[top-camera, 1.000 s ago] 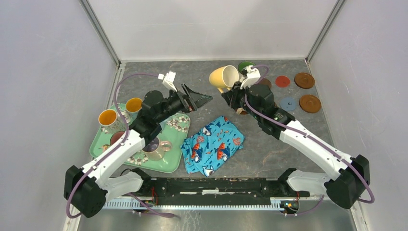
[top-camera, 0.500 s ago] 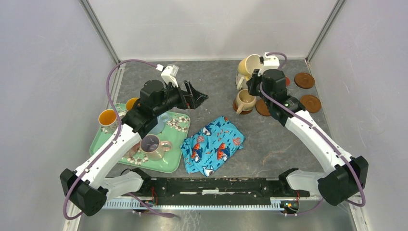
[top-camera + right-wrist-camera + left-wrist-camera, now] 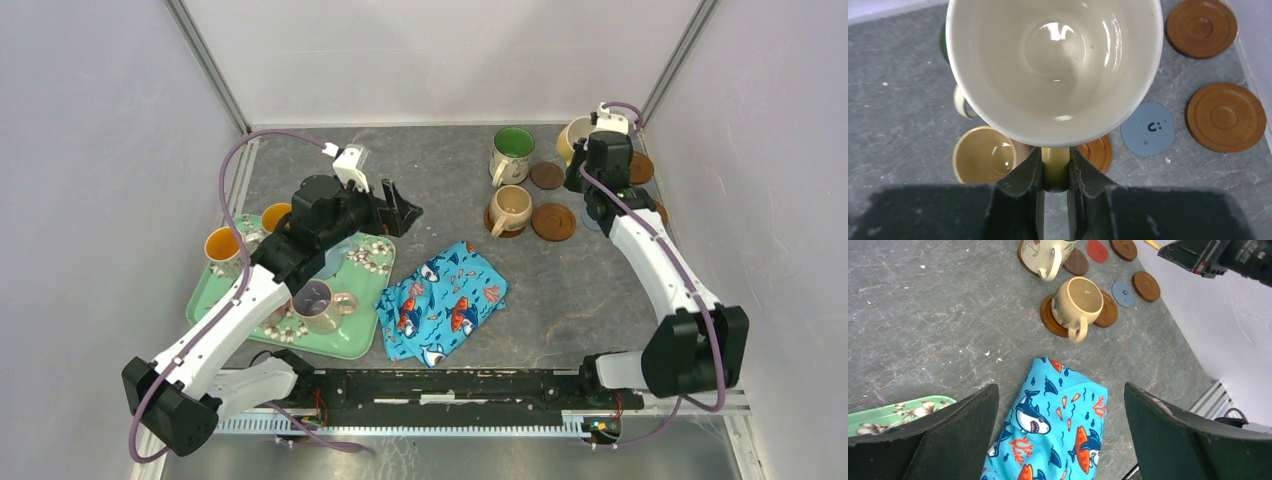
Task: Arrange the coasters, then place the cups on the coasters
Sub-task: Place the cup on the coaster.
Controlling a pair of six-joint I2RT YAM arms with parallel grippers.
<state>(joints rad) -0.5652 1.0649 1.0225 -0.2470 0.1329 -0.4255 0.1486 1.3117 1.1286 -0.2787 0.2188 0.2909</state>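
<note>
My right gripper (image 3: 1055, 161) is shut on the handle of a yellow cup (image 3: 1055, 65), held above the back right corner (image 3: 577, 135). Below it lie a blue-grey coaster (image 3: 1148, 129) and two ringed brown coasters (image 3: 1225, 116) (image 3: 1201, 27). A beige cup (image 3: 512, 207) stands on a brown coaster (image 3: 1050, 320), and a green-lined cup (image 3: 512, 152) is behind it. More brown coasters (image 3: 547, 176) (image 3: 553, 222) lie beside them, and a red coaster (image 3: 1097, 250) further back. My left gripper (image 3: 405, 210) hangs open and empty above the bare table behind the fish cloth (image 3: 1060, 440).
A green floral tray (image 3: 340, 335) at the left holds two orange-lined cups (image 3: 224, 245) (image 3: 278, 215) and a lilac-lined cup (image 3: 318, 300). The blue fish-print cloth (image 3: 445, 300) lies crumpled at the table's middle front. Walls close the back and both sides.
My right arm has carried the yellow cup from the middle back to the back right corner, uncovering the green-lined cup. The left arm has drawn back slightly, jaws still open.
</note>
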